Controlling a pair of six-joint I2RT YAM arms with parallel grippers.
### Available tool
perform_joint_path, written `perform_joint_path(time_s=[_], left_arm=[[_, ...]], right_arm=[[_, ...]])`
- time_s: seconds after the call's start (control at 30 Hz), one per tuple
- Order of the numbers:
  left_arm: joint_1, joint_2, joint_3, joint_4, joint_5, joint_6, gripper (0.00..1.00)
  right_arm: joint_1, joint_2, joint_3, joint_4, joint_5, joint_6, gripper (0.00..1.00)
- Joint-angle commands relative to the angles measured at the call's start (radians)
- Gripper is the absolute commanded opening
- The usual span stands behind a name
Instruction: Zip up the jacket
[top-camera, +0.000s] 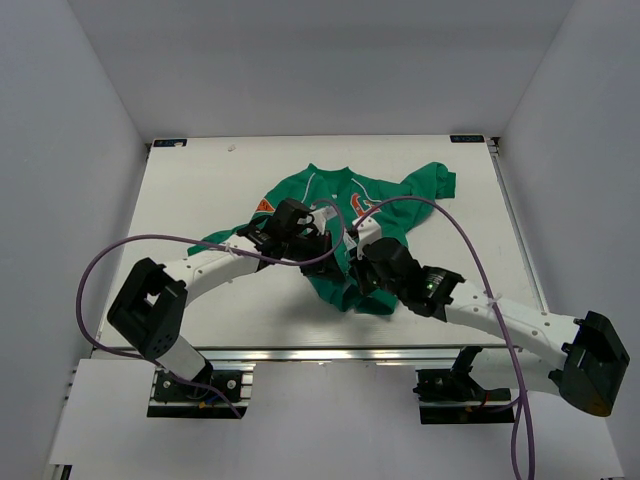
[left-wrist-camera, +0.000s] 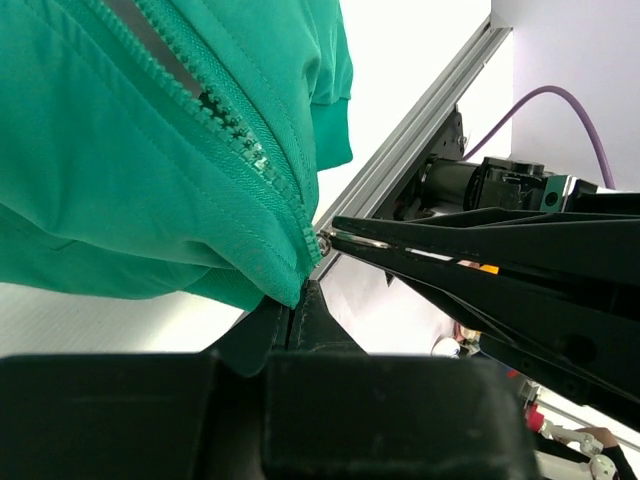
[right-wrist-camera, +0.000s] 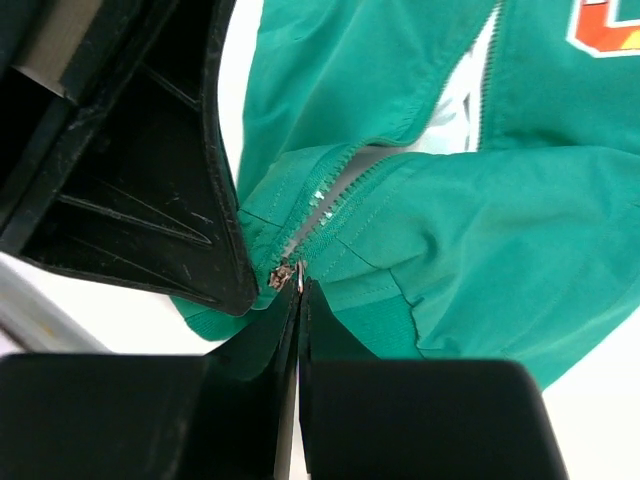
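Observation:
The green jacket (top-camera: 350, 215) lies on the table with its hem toward the arms, its front zip open over most of its length and pale lining showing. Both grippers meet at the hem end of the zip. My left gripper (top-camera: 333, 246) is shut on the green hem fabric (left-wrist-camera: 265, 280) right beside the zip's bottom end. My right gripper (top-camera: 357, 262) is shut on the small metal zip pull (right-wrist-camera: 297, 272), which also shows in the left wrist view (left-wrist-camera: 326, 238). The zip teeth (right-wrist-camera: 325, 200) are apart above the slider. The orange logo (right-wrist-camera: 605, 25) is at the upper right.
The table's front aluminium rail (left-wrist-camera: 400, 160) runs close in front of the hem. Purple cables (top-camera: 470, 250) arc over both arms. The left gripper's black finger (right-wrist-camera: 150, 190) sits right beside the right gripper. White walls enclose the table on three sides.

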Motion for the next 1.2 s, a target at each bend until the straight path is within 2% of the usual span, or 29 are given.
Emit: perform_joint_path(time_s=[0.0,0.17,0.47,0.57,0.6,0.77,0.83,1.0,1.07,1.17], left_arm=[[-0.015,-0.031,-0.045,-0.117,0.029,0.025,0.00],[-0.015,-0.028,-0.031,-0.114,0.025,0.023,0.00],[-0.015,-0.028,-0.022,-0.123,0.025,0.029,0.00],[-0.015,-0.028,-0.017,-0.129,0.025,0.033,0.00],[-0.015,-0.026,-0.014,-0.131,0.023,0.037,0.00],[-0.015,-0.028,-0.008,-0.135,0.032,0.040,0.00],[-0.013,-0.031,-0.007,-0.135,0.037,0.042,0.00],[-0.013,-0.042,-0.005,-0.137,0.038,0.039,0.00],[-0.015,-0.043,-0.002,-0.140,0.035,0.037,0.00],[-0.015,-0.042,0.001,-0.146,0.026,0.037,0.00]], right_arm=[[-0.041,-0.028,0.031,0.125,-0.002,-0.010,0.00],[-0.039,-0.047,-0.032,0.081,-0.169,-0.033,0.00],[-0.041,-0.062,-0.081,0.071,-0.203,0.019,0.00],[-0.041,-0.064,-0.082,0.081,-0.232,0.014,0.11],[-0.041,-0.065,-0.084,0.085,-0.241,0.013,0.19],[-0.054,-0.071,-0.121,0.140,-0.241,0.036,0.28],[-0.068,-0.065,-0.125,0.156,-0.255,0.048,0.30],[-0.076,-0.025,-0.116,0.188,-0.295,0.053,0.27],[-0.076,-0.021,-0.118,0.186,-0.352,0.044,0.33],[-0.076,-0.041,-0.131,0.173,-0.370,0.015,0.38]])
